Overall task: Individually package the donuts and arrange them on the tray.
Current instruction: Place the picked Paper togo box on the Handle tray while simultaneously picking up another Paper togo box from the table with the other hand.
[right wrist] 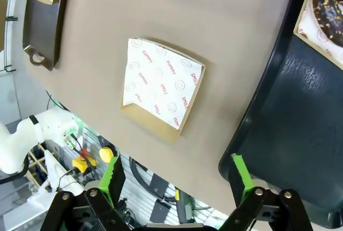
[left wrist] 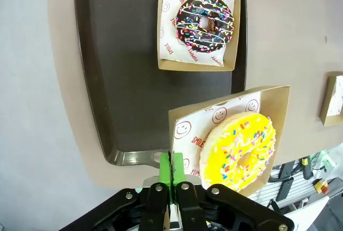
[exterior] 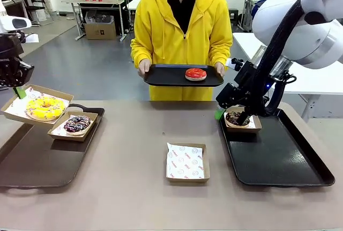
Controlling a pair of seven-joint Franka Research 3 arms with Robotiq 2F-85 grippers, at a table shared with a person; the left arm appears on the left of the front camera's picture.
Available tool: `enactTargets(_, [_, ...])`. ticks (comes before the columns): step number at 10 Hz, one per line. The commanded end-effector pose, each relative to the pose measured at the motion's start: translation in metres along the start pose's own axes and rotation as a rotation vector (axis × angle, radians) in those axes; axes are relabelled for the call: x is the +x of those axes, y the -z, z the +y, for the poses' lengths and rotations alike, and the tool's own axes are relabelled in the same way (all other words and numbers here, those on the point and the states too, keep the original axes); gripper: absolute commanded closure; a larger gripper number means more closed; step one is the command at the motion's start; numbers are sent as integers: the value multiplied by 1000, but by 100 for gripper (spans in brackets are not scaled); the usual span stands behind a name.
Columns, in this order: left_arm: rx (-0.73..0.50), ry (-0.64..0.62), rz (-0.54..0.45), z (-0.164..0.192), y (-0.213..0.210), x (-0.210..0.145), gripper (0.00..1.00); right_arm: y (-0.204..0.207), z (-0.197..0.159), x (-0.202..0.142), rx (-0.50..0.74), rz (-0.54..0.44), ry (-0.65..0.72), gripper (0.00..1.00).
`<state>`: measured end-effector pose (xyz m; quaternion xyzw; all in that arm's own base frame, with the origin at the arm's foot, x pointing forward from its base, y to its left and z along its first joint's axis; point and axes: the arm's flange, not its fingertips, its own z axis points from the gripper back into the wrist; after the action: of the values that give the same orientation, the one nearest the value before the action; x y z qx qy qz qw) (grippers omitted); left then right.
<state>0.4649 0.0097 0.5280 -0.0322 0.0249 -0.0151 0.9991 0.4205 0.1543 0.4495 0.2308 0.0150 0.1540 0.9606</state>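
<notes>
The yellow-iced donut sits in a cardboard box whose edge the left fingers pinch, held over the left tray. A chocolate donut lies boxed farther ahead of them. The right fingers stand spread and empty, with a second chocolate donut boxed on the right tray beyond them. A person's tray carries the red donut.

Red "SMILE" and "YUMMY" print repeats across the paper liner.

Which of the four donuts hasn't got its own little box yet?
The red-glazed donut, lying bare on the black tray the person holds. The yellow donut, the left chocolate donut and the right chocolate donut each sit in a paper-lined box.
</notes>
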Motion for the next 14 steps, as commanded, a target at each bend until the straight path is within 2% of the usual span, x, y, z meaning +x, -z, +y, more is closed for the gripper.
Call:
enactTargets(1, [-2,-6,3,-1,0,-1,99,1,1,2,-4,7,7,0])
enactTargets(4, [-2,-6,3,-1,0,-1,99,1,0,0,1,3,0,0])
enactTargets(5, [0,0,0,0,0,0,99,9,12,2,-99,7,53,0])
enactTargets(7, [25,11,-36,23,9,-22,99,28,47,-1,-257,-15,178,0])
enactTargets(9, [85,-12,-72,39,22,-42,99,49,70,-5,-378,-43,228,0])
enactTargets(12, [109,-20,-107,59,38,-60,99,88,81,-7,-435,-74,311,0])
enactTargets(14, [94,-13,-99,71,50,-66,99,108,74,-10,-404,-59,332,0])
